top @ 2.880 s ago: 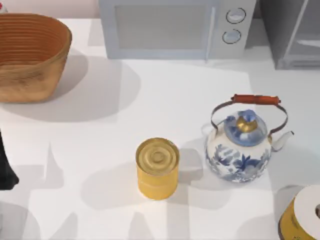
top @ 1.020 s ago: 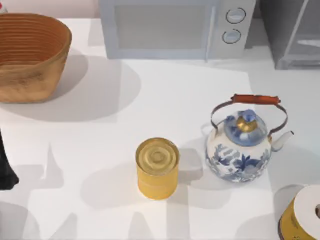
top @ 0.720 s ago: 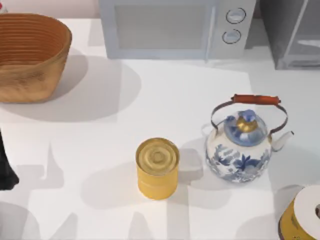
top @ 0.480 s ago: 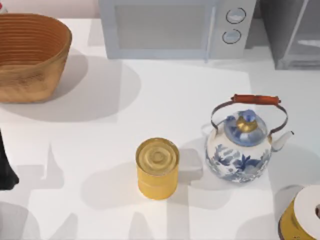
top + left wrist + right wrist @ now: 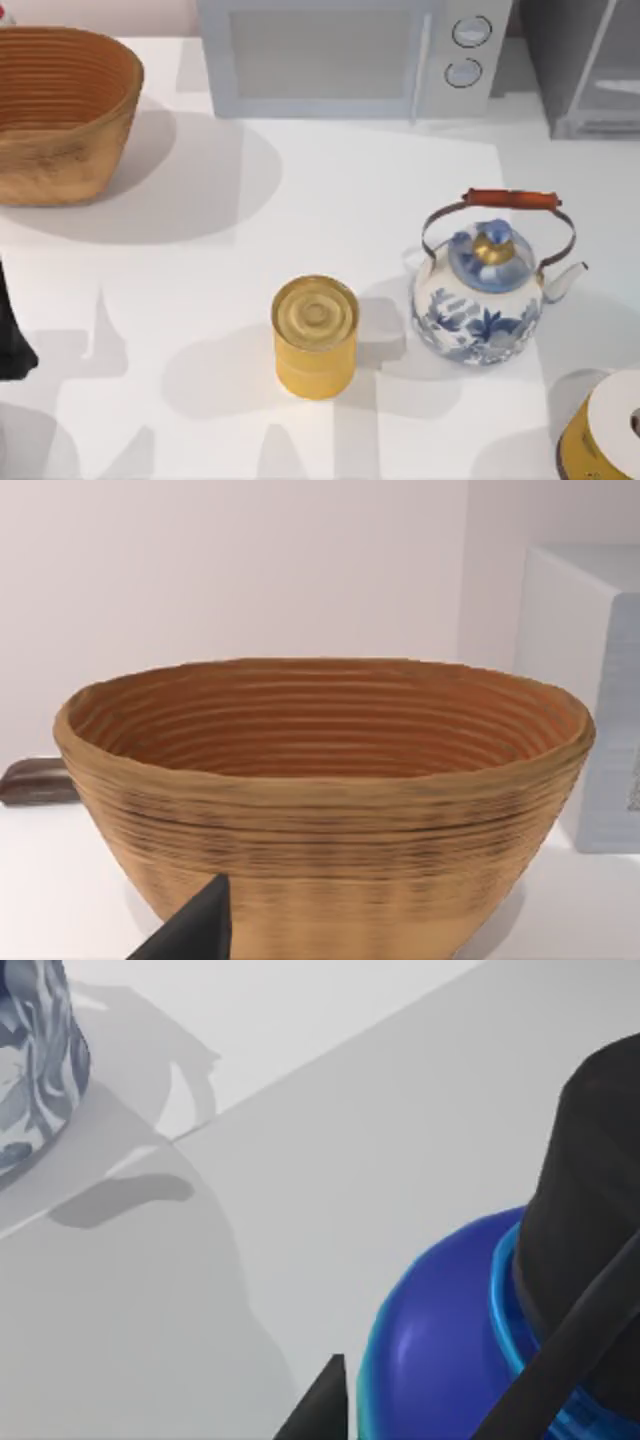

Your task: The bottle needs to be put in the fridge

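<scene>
In the right wrist view the bottle [image 5: 440,1330] is a rounded, glossy blue body with a black cap [image 5: 590,1210], on the white table. My right gripper [image 5: 440,1400] is right at it, with dark parts of the gripper on both sides of the blue body. The fridge [image 5: 590,70], a grey box with a pale glassy front, stands at the table's back right corner. My left arm [image 5: 10,330] is parked at the table's left edge, and its gripper [image 5: 190,935] faces the wicker basket [image 5: 320,800].
A white microwave [image 5: 350,55] stands at the back centre and the wicker basket [image 5: 60,110] at the back left. A yellow can [image 5: 315,335] and a blue-and-white teapot [image 5: 485,290] occupy the middle. A yellow roll with a white top [image 5: 605,430] sits at the front right.
</scene>
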`<move>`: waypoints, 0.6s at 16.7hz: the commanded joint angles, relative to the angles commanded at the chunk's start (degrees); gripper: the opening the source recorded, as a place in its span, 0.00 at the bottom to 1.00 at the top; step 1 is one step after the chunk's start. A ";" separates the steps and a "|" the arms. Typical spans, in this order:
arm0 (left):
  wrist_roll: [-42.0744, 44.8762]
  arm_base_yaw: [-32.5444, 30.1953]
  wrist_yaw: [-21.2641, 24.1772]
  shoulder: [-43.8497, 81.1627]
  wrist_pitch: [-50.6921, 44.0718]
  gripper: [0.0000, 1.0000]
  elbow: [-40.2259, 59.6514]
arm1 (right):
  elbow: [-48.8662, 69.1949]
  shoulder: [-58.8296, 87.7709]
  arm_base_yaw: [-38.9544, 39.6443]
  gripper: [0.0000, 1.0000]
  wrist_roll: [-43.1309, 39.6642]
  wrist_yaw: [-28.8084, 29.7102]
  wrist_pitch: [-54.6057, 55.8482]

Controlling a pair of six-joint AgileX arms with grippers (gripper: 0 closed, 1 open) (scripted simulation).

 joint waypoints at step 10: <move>0.00 0.00 0.00 0.00 0.00 1.00 0.00 | 0.10 -0.04 -0.12 0.01 0.07 0.01 0.10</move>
